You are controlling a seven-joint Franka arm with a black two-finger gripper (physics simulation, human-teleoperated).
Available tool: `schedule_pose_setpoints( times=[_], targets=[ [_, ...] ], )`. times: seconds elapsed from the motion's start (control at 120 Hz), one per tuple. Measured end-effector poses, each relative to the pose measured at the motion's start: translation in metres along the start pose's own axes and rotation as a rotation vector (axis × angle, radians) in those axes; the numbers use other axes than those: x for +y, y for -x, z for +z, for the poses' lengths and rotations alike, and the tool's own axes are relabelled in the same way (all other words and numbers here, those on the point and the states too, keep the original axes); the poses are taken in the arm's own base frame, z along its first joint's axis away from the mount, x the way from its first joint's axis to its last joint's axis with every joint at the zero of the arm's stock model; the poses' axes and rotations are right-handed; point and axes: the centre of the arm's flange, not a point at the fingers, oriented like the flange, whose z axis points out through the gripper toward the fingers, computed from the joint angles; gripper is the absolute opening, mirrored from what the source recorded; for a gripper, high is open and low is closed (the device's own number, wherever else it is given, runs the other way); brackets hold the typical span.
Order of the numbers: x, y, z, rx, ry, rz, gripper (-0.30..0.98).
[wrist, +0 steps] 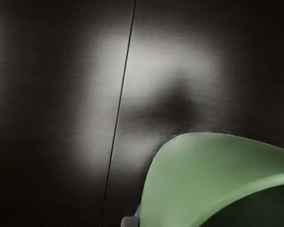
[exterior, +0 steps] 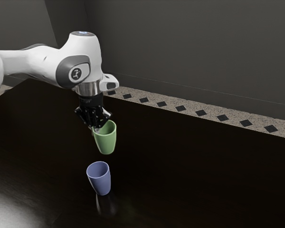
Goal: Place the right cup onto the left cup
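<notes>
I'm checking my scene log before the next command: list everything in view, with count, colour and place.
Green cup: one, green, at the gripper, held by its rim above the table
Blue cup: one, blue-violet, upright on the table, lower in the exterior view than the green cup
Table: one, very dark, under both cups
Seam: one, black, running across the tabletop
Floor: one strip, pale and speckled, beyond the table
Diamonds: several, dark, in a row along the floor
Wall: grey, behind the floor strip
Arm: one, white with grey and black parts, from the exterior view's left
Gripper: one, black, fingers closed on the green cup's rim
</notes>
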Motion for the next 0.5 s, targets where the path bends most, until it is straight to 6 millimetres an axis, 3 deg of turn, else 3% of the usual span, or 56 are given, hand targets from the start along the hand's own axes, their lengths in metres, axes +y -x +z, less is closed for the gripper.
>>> schedule_pose_setpoints(
  times=[0.325, 0.5],
  targets=[
    [-0.030, 0.040, 0.002, -0.005, 0.021, -0.019, -0.10],
    [-0.034, 0.057, 0.003, -0.002, 0.029, -0.020, -0.10]
  ],
)
